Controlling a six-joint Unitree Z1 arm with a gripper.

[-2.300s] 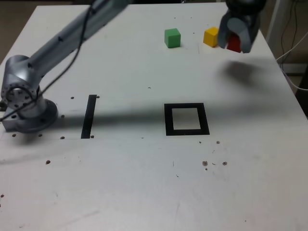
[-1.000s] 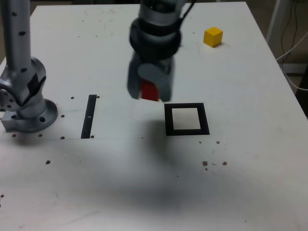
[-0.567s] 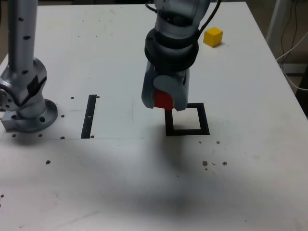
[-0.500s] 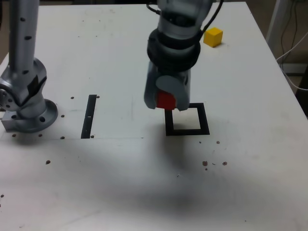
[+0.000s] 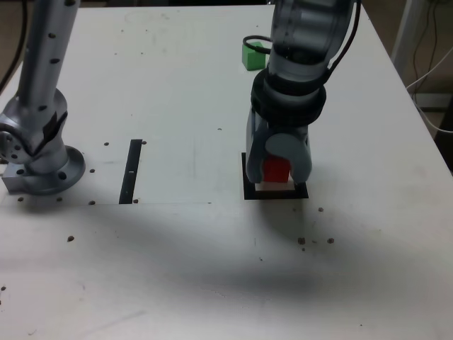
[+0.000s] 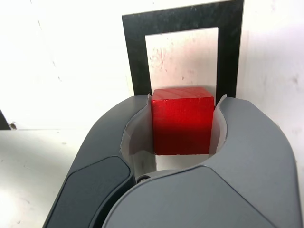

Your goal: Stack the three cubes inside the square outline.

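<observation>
Exterior view: the robot's hand [image 5: 277, 172] hangs directly over the square outline [image 5: 249, 191] on the white desk [image 5: 177, 255], clenched on the red cube [image 5: 277, 171], which sits between its two grey jaws above the outline's pale centre. Whether the cube touches the desk cannot be told. The green cube [image 5: 249, 57] lies well beyond the outline, toward the desk's far edge, partly hidden by the arm. A thin black strip [image 5: 131, 171] lies well to the exterior view's left of the outline, near the arm's base [image 5: 39, 166].

Wrist view: the hand [image 6: 183, 124] grips the red cube [image 6: 182, 119] on two opposite sides, with the square outline [image 6: 134, 57] and its off-white middle showing directly behind the cube.
</observation>
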